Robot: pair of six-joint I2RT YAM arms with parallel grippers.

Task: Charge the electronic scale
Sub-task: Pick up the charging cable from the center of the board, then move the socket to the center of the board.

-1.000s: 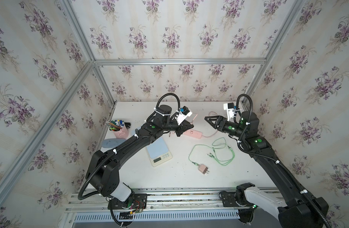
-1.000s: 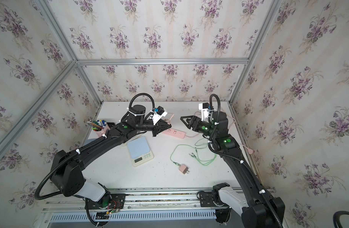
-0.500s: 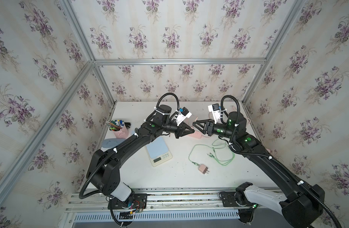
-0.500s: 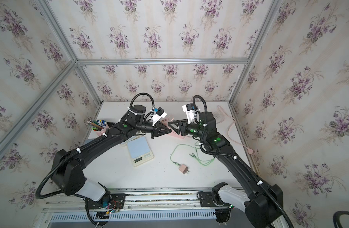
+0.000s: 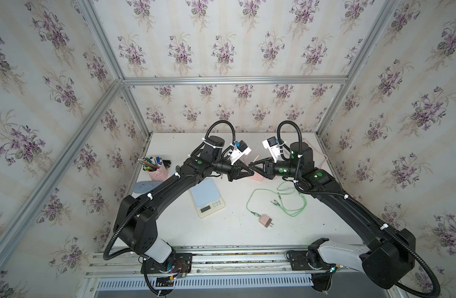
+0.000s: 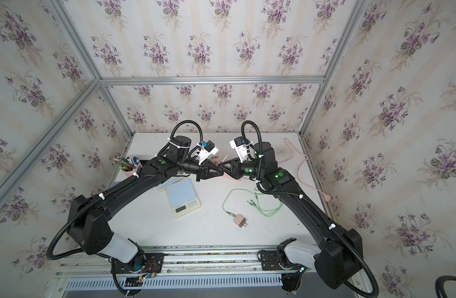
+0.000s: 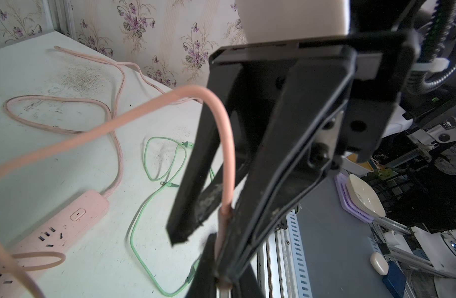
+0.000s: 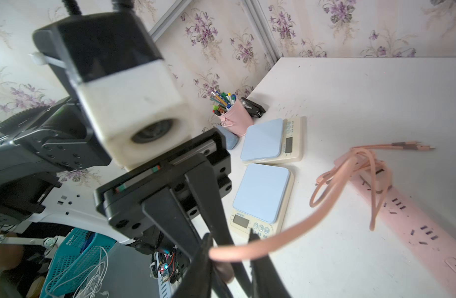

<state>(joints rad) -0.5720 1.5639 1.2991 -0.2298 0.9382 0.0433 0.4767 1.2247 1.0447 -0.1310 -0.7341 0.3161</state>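
Above the back middle of the table my two grippers meet tip to tip. My left gripper (image 5: pixel 249 172) (image 7: pixel 223 281) is shut on the plug end of a pink charging cable (image 7: pixel 144 113). My right gripper (image 5: pixel 250 165) (image 8: pixel 228 247) is still closing around that plug. The cable loops down to a bundle (image 8: pixel 350 167) lying on the pink power strip (image 8: pixel 415 219). An electronic scale (image 5: pixel 207 196) (image 8: pixel 263 193) with a blue plate sits below the left arm. A second scale (image 8: pixel 268 139) stands right behind it, mostly hidden in both top views.
A green cable (image 5: pixel 286 203) with a pink wall adapter (image 5: pixel 265 221) lies right of the scale. A pink pen cup (image 5: pixel 156 169) and a blue oval pad (image 5: pixel 144 187) stand at the left. The strip's cord (image 6: pixel 306 165) runs along the right wall.
My right gripper swung left from open and apart to meet the left gripper, and its jaws began to close around the pink cable. The left arm hardly moved.
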